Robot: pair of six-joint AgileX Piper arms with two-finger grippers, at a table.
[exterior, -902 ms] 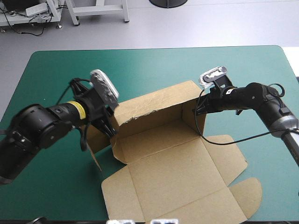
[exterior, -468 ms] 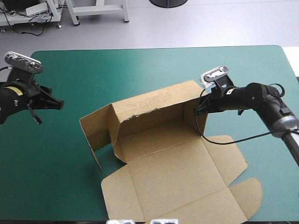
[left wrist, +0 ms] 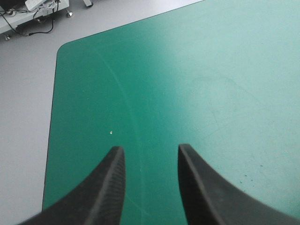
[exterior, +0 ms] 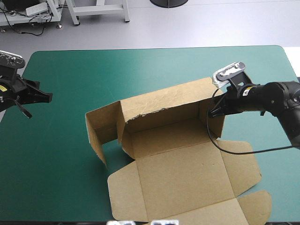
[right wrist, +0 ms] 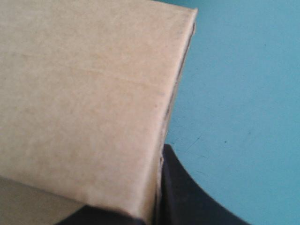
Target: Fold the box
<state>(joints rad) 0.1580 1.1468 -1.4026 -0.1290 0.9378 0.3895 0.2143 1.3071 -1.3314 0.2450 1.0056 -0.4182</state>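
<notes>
1. High view: the brown box (exterior: 173, 154) sits right of the table's middle. Its long back wall is raised and runs slantwise from the left toward the far right corner, and the lid lies flat toward the near edge.
2. The right gripper (exterior: 216, 112) is clamped on the upright right wall at the box's far right corner. In the right wrist view the board fills most of the picture and one black finger (right wrist: 187, 197) lies against its outer face. The other finger is mostly hidden, so the pinch is probable, not certain.
3. The left gripper (exterior: 44, 97) hangs at the table's left edge, fingers spread and empty, over bare teal-green cover (left wrist: 211, 70).
4. The left flap (exterior: 101, 133) stands splayed toward that left edge. It is the part nearest the left gripper, yet well apart from it. The right gripper opening, then closing again, looks to be what comes next.
</notes>
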